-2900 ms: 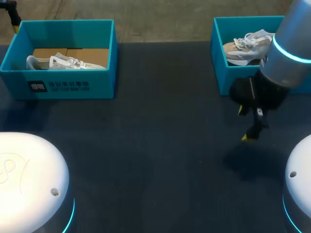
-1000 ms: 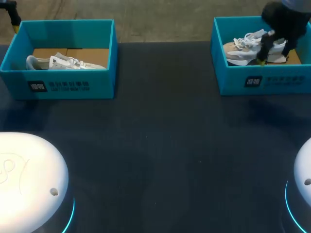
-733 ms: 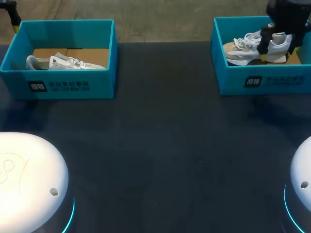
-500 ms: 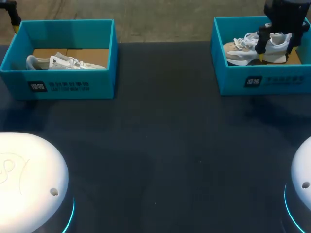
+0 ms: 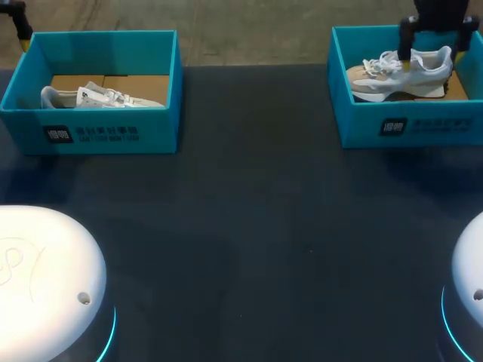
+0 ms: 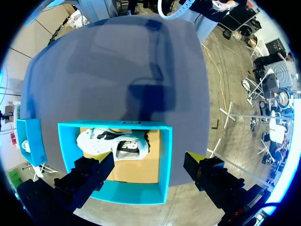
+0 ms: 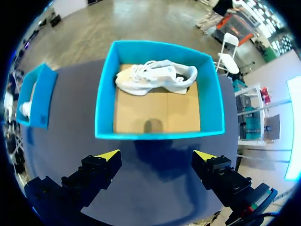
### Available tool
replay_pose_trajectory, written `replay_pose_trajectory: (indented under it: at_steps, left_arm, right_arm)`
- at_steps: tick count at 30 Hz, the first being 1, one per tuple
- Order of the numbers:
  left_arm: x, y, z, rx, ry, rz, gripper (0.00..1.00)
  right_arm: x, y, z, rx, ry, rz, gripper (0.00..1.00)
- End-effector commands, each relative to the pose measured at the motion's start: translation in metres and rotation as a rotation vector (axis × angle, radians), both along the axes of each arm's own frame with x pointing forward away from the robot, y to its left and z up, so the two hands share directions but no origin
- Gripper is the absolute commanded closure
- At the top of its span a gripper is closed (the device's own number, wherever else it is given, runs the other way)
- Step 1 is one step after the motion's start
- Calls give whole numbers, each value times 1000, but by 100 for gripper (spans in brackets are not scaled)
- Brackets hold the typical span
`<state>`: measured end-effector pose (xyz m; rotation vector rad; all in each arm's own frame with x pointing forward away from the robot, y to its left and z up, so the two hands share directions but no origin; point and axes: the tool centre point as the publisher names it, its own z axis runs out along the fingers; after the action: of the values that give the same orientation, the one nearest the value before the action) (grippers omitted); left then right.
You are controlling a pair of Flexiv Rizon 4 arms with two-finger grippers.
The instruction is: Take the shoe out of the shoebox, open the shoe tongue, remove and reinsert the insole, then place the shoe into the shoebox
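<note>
Shoe: white-and-beige laced sneaker (image 5: pixel 432 74) inside teal cardboard shoebox (image 5: pixel 423 127), table's (image 5: pixel 249 226) far right corner.
Right gripper (image 7: pixel 156 157): spread, empty, above the box, rising away from it.
Left gripper (image 6: pixel 146 165): spread, empty, near far left corner.

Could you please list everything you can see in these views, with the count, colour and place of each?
left shoebox: 1, teal, open, far left of the table.
white shoe: 1, white, lying inside the left shoebox.
right shoebox: 1, teal, open, far right of the table.
white and beige shoe: 1, lying on the cardboard floor inside the right shoebox.
table: 1, dark, bears both boxes.
arm bases: 2, white with a blue light ring, at the near left and near right corners.
left tool: 1, black with yellow tips, open and empty, high above the left shoebox.
right tool: 1, black with yellow tips, open and empty, high above the right shoebox.
</note>
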<state>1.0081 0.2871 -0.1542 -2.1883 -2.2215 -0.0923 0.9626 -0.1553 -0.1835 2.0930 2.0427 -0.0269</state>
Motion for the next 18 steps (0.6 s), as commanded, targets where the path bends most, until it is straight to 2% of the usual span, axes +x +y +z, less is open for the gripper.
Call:
replay_pose_trajectory:
  at_steps: [1,6,8,18]
  left_arm:
    - [-2,0,0,2,-2,-1,0]
    - [-2,0,0,2,-2,-1,0]
    - [-2,0,0,2,-2,-1,0]
    - [-2,0,0,2,-2,-1,0]
  right_arm:
    - [34,-18,-6,26,50,-32,0]
    - [58,-40,-13,-2,44,-30,0]
    - [63,-46,-17,-12,72,-26,0]
    - [63,-46,-17,-12,72,-26,0]
